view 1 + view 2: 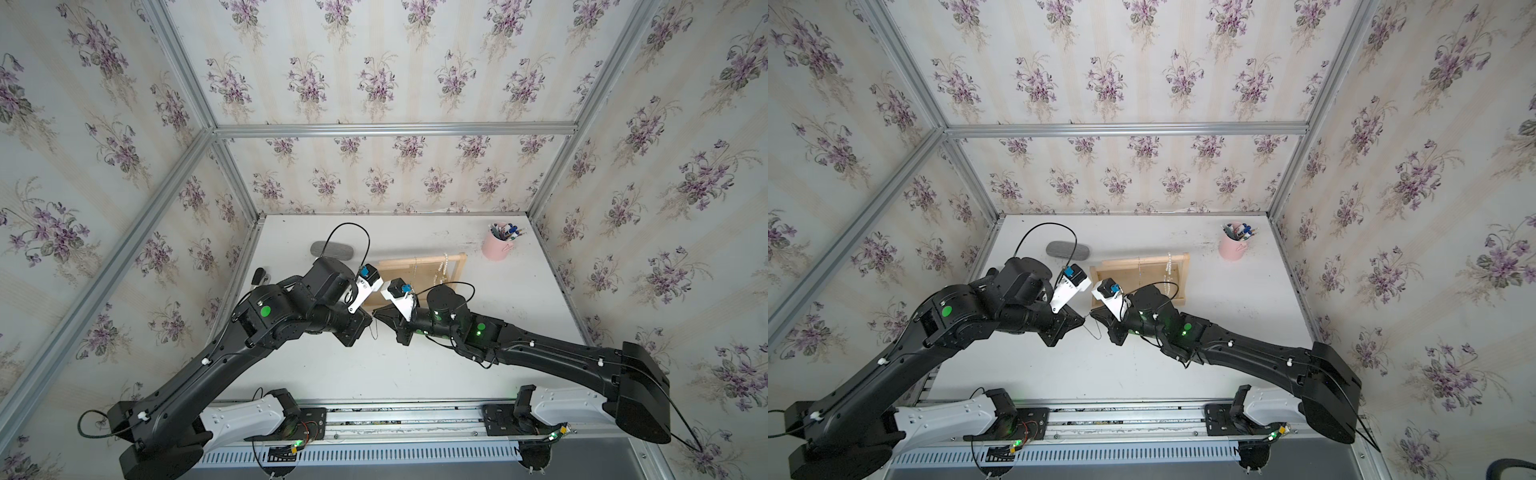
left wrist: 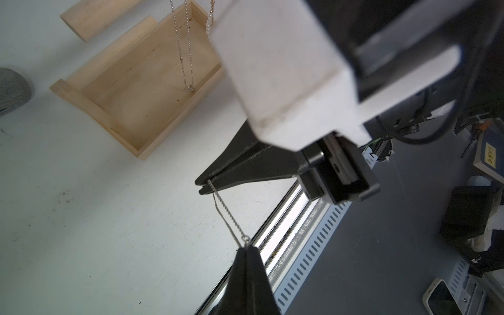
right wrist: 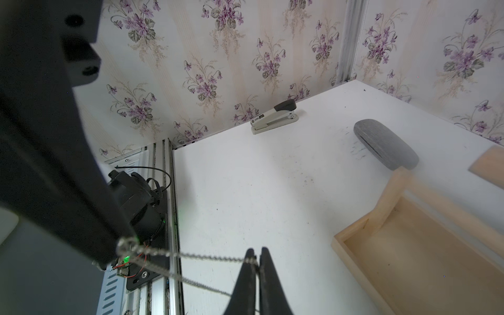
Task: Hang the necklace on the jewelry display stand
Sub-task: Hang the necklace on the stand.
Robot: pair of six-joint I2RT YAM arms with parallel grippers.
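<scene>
A thin silver necklace (image 2: pixel 226 215) stretches taut between my two grippers well above the table, in front of the jewelry display stand (image 1: pixel 399 282). The left gripper (image 2: pixel 246 247) is shut on one part of the chain. The right gripper (image 3: pixel 256 255) is shut on another part (image 3: pixel 207 256), and a slack loop (image 1: pixel 1096 332) droops below. In both top views the two tips nearly meet near the stand's front left corner (image 1: pixel 1096 297). The light-wood stand has a tray base (image 2: pixel 141 90). From its rail hang a fine pendant chain (image 2: pixel 188 54) and a pearl strand (image 1: pixel 445 266).
A pink cup of pens (image 1: pixel 498 245) stands at the back right. A grey oval case (image 1: pixel 332 249) lies behind the stand's left end. A stapler (image 3: pixel 274 120) sits by the left wall. The arms' base rail (image 1: pixel 399 415) runs along the table's front edge.
</scene>
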